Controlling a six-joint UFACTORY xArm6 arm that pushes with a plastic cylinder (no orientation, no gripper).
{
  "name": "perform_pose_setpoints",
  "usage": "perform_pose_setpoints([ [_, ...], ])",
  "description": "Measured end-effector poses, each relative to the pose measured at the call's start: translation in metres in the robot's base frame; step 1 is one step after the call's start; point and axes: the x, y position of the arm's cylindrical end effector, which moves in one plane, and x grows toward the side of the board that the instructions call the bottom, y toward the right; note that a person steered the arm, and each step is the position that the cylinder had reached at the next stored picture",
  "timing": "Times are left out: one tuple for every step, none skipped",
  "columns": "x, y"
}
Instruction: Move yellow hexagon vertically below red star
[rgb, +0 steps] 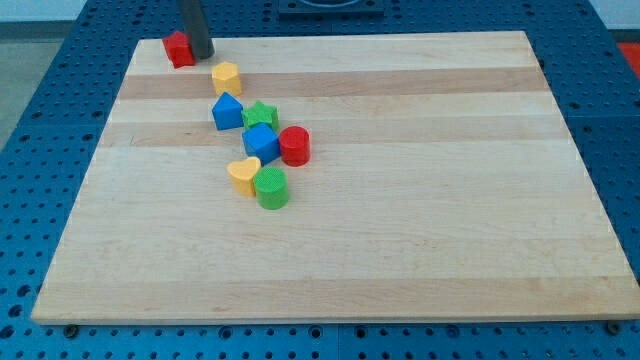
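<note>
Nearest the view's bottom, the wooden table lies bare across its lower half and its whole right side. The first blocks stand left of centre: a green cylinder, with a yellow heart touching it on the view's left.

Just above them sits a blue cube, and a red cylinder stands against its right side. Behind the cube is a green star, partly hidden by it. A blue block with a peaked top, a triangle as far as I can tell, stands just left of the star, touching or nearly touching it.

Further up, the yellow hexagon stands right behind the blue triangle, touching or nearly touching it.

At the table's top left corner is the red star; its shape is hard to make out. The hexagon lies below it and to the view's right, not straight beneath.

There is no gripper to be spread or pressed together: the arm ends in a dark rod. My tip rests on the table just right of the red star, touching or almost touching it, and up and left of the hexagon, with a gap between.
</note>
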Motion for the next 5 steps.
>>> perform_pose_setpoints([
  [0.002,0.032],
  [0.010,0.060],
  [0.034,0.059],
  [0.062,0.053],
  [0.080,0.051],
])
